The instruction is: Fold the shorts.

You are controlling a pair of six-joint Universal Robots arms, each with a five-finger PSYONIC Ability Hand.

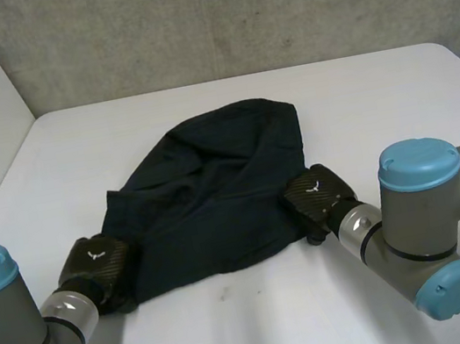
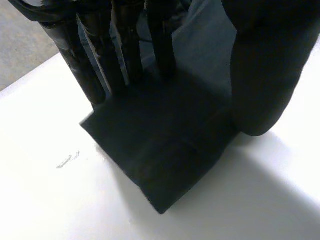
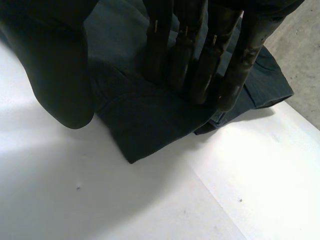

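Dark navy shorts (image 1: 216, 192) lie bunched and partly doubled over on the white table (image 1: 380, 110). My left hand (image 1: 94, 263) rests at their near left corner. In the left wrist view its straight fingers (image 2: 90, 65) stand on the cloth (image 2: 165, 150), and the thumb (image 2: 260, 75) hangs over the corner's other side. My right hand (image 1: 316, 192) is at the near right corner. Its straight fingers (image 3: 200, 60) press on the cloth (image 3: 145, 120), with the thumb (image 3: 55, 75) held apart above the edge. The corners lie flat on the table.
A grey concrete wall stands behind the table's far edge. A white panel rises along the left side. Bare white table surrounds the shorts, widest on the right and in front.
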